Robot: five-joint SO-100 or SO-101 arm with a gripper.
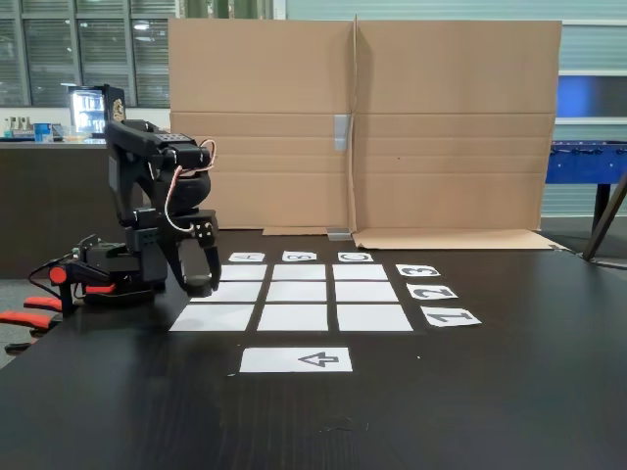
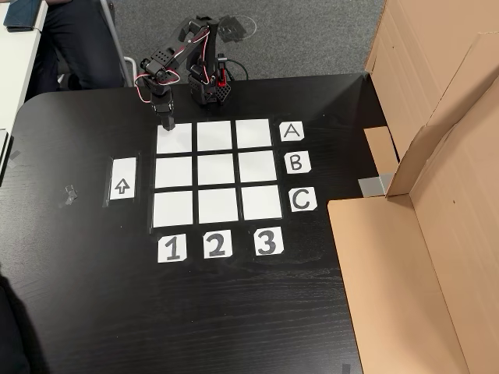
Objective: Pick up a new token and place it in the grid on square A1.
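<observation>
- Tool [image 1: 199, 285] lowered at the left edge of the grid [image 1: 298, 292] in the fixed view, tips pointing down at the counter [image 1: 490, 392], just at the outer edge of the corner cell.
- Same tool [image 2: 167, 122] in the other view at the far left corner of the grid [image 2: 217, 171], tips touching or just above the far edge of square A1 [image 2: 175, 141].
- Opening of the tool impossible to tell: black fingers against black counter, any gap too small to read. Likewise impossible to tell whether anything is held.
- Token not made out in either view; possibly hidden in or under the tool, cannot tell.
- Square A1 [image 1: 229, 291] blank and white in the fixed view, not hidden by the tool.
- Black arm [image 1: 157, 186] bent over from its base at the left of the counter, red and white wires looping along it.
- Remaining eight cells of the grid bare.
- Labels A [image 2: 291, 131], B [image 2: 296, 163], C [image 2: 302, 199] along the right side in the other view; labels 1 [image 2: 172, 248], 2 [image 2: 218, 245], 3 [image 2: 267, 241] along the near side.
- Arrow sheet [image 2: 122, 179] lying left of the grid in the other view, apart from it; near side of the grid in the fixed view [image 1: 296, 360].
- Cardboard wall [image 1: 362, 122] standing at the far side of the counter in the fixed view.
</observation>
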